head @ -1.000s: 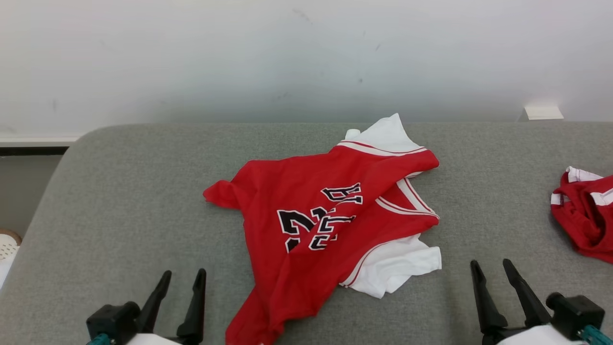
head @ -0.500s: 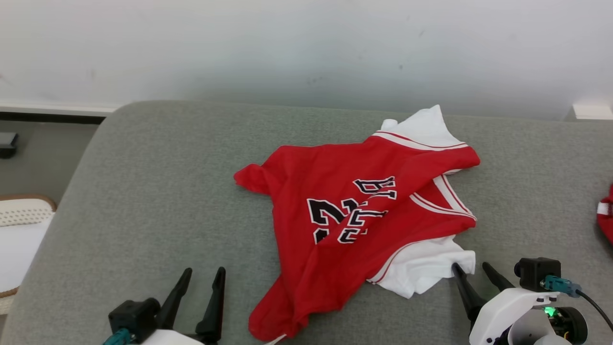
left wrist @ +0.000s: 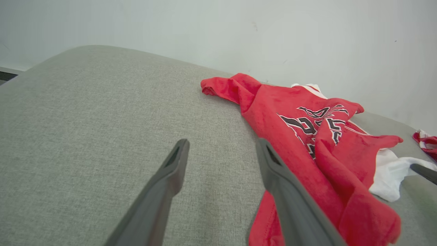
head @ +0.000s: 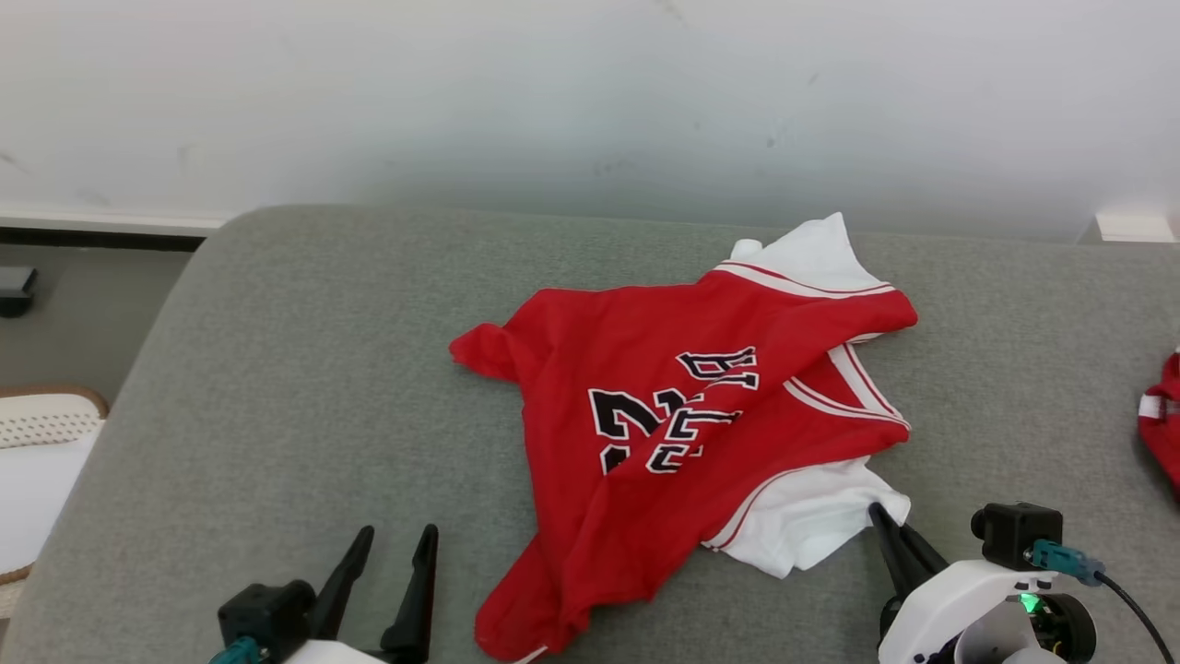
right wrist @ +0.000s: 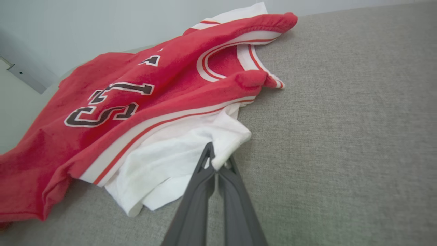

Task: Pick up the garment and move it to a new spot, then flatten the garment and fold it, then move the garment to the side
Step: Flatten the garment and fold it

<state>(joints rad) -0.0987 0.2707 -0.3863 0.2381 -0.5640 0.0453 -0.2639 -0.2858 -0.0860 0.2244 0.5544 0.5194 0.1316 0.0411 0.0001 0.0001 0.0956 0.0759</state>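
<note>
- Right now I see the garment (head: 682,433), a red jersey with black-and-white lettering and white sleeves. It lies crumpled on the grey cushion (head: 277,369), around the middle and a little toward my right side.
- My right gripper (head: 879,516) sits at the garment's near right corner. In the right wrist view its fingers (right wrist: 199,198) are clenched together, with the edge of the white sleeve (right wrist: 170,153) pinched between the tips.
- I cannot tell whether that pinched edge is lifted off the cushion; the rest of the sleeve rests on the fabric surface.
- My left gripper (head: 398,535) hovers over bare cushion just beside the garment's lower red hem. Its fingers are spread wide with nothing between them, and in the head view they stand apart from the cloth.
- A second red-and-white cloth (head: 1163,415) lies at the far right edge of the cushion, well apart from the garment.
- Behind the cushion stands a pale wall (head: 553,92).
</note>
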